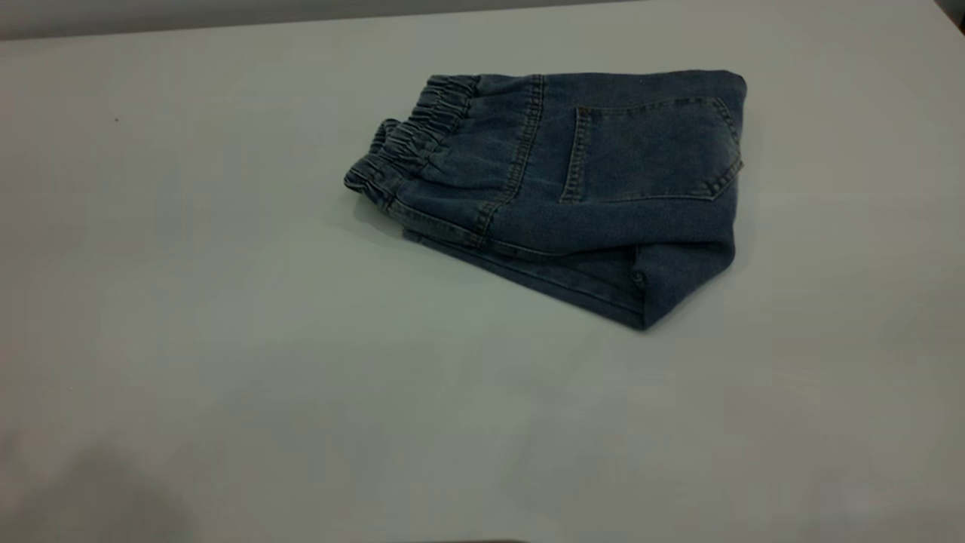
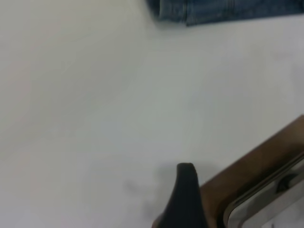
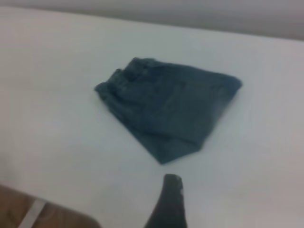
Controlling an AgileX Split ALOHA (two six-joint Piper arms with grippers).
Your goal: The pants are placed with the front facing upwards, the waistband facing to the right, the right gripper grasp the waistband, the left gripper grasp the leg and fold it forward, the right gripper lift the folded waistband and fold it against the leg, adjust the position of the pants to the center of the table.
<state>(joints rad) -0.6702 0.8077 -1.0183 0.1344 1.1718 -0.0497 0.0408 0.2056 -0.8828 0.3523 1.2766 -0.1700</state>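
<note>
Two tools sit clear of the denim: the left tool (image 2: pixel 186 197) and the right tool (image 3: pixel 167 202) each show one dark finger above bare bench (image 1: pixel 226 339), holding nothing (how far open, cannot tell). One pair of pants (image 1: pixel 573 188) lies folded right of centre, single patch pocket (image 1: pixel 652 151) upward, waistband (image 1: pixel 411 143) toward the exterior view's left.

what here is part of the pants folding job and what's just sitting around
Part of the job: the pants, folded; the waistband; the table; the left gripper; the right gripper.

Just there: a brown edge beside the table.
</note>
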